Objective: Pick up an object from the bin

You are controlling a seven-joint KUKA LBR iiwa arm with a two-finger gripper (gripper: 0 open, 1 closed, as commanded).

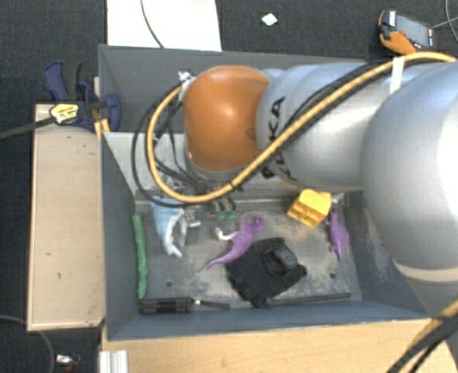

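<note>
My gripper (205, 216) sits low at the back left of the grey metal bin (236, 321), tucked under my wrist's orange cover (221, 115). I cannot tell whether it is open or closed, or whether it has anything.

Nearest to it are the pale blue and white crumpled piece (166, 228), just beside it toward the view's left, and the purple plastic dinosaur-shaped figure (240, 243), just in front toward the right. I judge one of these two to be the pick. The risk is coming down between them and closing on neither, or nudging the figure's thin tail so it slides away.

The figure appears to touch the black crumpled cloth-like lump (267, 274), so a lift might drag that along. The bin's back wall is close behind, and my looped cable (155, 158) could scrape it.

Farther out lie the yellow blocky plastic piece (310, 207), a second small purple figure (337, 235), the thin green strip (139, 255) along the left wall and the slim black pen-like tool (166, 305) by the front wall. All of these look clear of trouble.
</note>
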